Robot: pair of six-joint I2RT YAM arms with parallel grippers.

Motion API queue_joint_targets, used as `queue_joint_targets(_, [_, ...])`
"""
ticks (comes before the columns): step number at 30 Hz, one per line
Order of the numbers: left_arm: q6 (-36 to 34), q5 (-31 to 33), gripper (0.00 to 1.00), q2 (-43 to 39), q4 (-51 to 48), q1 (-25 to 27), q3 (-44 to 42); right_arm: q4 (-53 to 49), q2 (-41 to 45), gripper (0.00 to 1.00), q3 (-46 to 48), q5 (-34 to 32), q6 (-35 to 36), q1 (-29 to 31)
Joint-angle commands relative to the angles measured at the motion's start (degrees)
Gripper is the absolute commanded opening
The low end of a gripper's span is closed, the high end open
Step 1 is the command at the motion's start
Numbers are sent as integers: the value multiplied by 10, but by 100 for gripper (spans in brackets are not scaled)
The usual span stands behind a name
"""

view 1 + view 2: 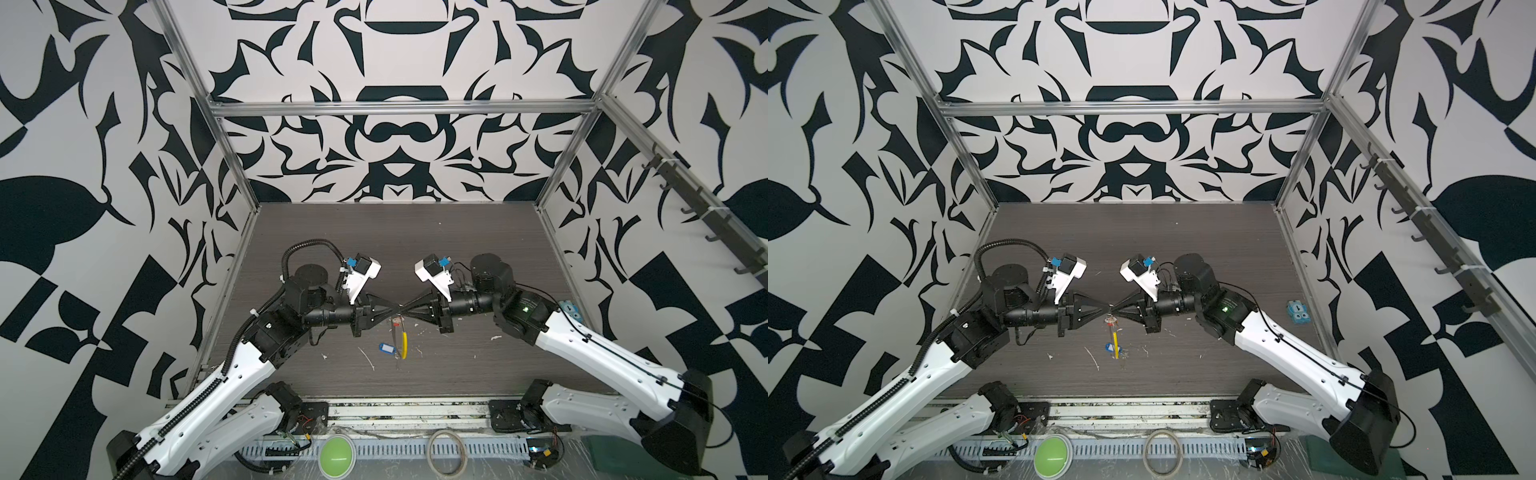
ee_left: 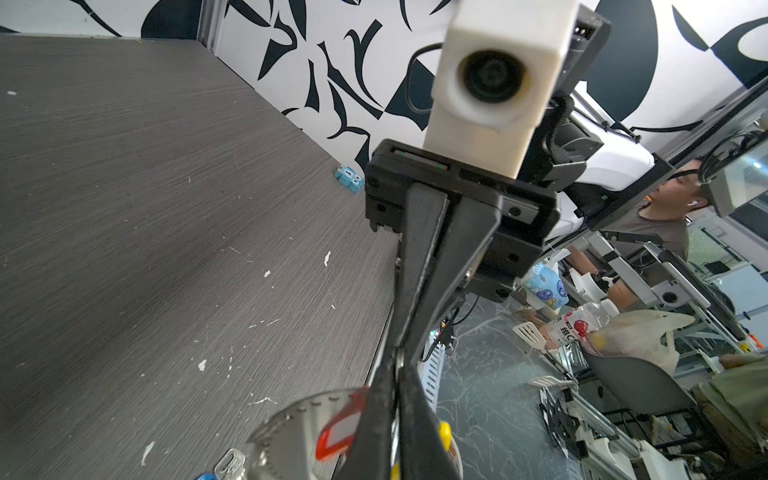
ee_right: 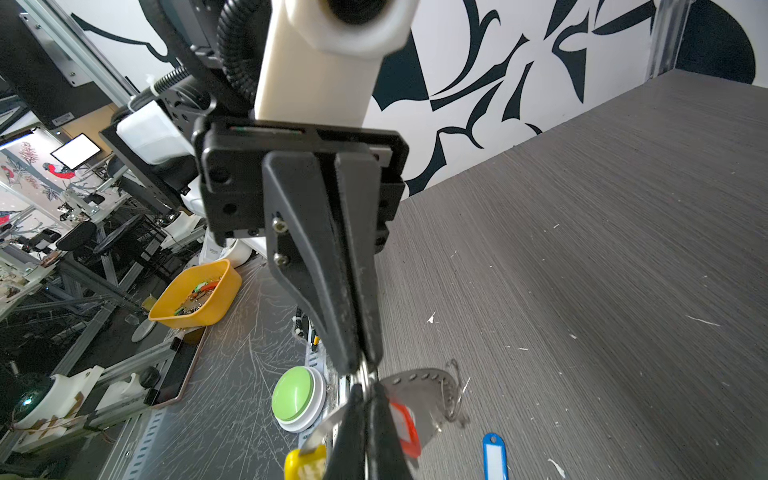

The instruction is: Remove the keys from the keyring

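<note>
Two grippers, left gripper point(image 1: 393, 311) and right gripper point(image 1: 406, 310), both pinched tight and meeting tip to tip on thin metal at the top of the keyring point(image 1: 404, 348); cannot tell which strand. One keyring, held clear of the table point(image 1: 457, 249), with one yellow sleeve point(image 3: 305, 463). Two key tags point(image 2: 229, 464): one red tag point(image 1: 398, 321) hanging at the keyring's top, one blue tag point(image 1: 385, 347) flat on the table, below and left of the keyring, apart from it. One silver fan-shaped plate point(image 3: 424, 395), holes along its arc, beside the keyring's top, half hidden by black fingers. Nearer than the keyring: one green dome button point(image 1: 336, 456), one beige hoop point(image 1: 446, 451). Far right of the keyring: one blue toy block point(image 1: 1299, 312). Grey wood-grain tabletop, scratched, flecked white; glossy plastic tags, white labels; matt tapering fingers.
</note>
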State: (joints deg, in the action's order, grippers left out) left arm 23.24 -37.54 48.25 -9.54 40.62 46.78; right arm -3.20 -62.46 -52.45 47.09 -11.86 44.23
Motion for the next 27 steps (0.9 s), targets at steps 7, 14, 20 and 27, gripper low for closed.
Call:
queue_joint_targets(7, [32, 31, 0, -31, 96, 0, -35, 79, 58, 29, 13, -74, -20, 1])
queue_joint_targets(14, [80, 94, 0, -81, 211, 0, -88, 165, 123, 38, 72, -147, -68, 2])
queue_joint_targets(20, [106, 129, 0, -95, 227, 0, -100, 188, 111, 38, 89, -161, -81, 10])
queue_joint_targets(27, [117, 114, 0, -102, 244, 1, -109, 234, 85, 45, 95, -150, -90, 23])
